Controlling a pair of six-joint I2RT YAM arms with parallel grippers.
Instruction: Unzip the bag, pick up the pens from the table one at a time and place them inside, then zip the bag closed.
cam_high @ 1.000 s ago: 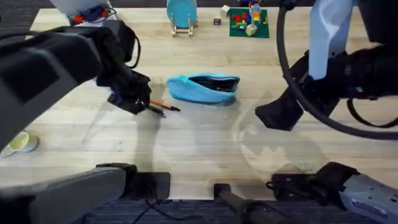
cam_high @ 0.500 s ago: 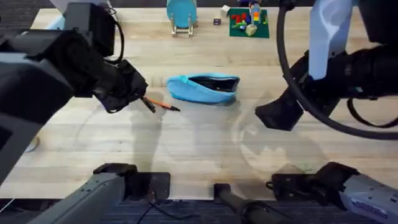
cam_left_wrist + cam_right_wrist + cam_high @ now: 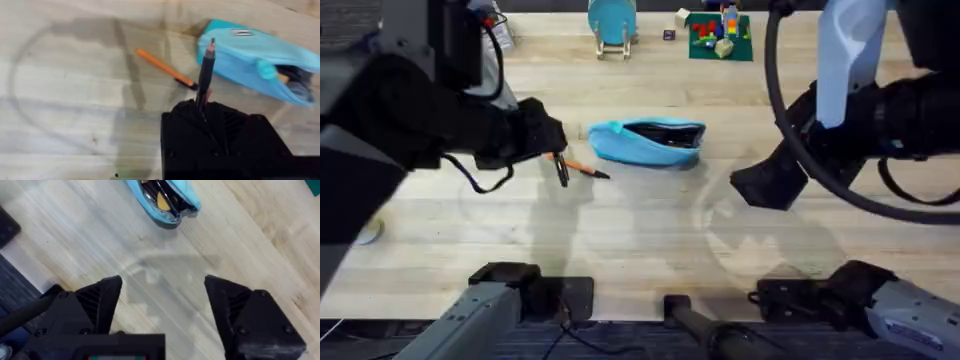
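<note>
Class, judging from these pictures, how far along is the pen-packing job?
Done: the light blue fabric pouch lies unzipped, pens already inside. In hand: the left hand grips a black pen. Left: an orange pen on the wooden table, then zipping.

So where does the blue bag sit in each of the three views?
Overhead: the bag lies mid-table, unzipped, beside the orange pen.
Left wrist: the bag is at upper right, beyond the black pen held in the left gripper.
Right wrist: top centre, open end showing.
Shared landmark: its dark open mouth.
</note>
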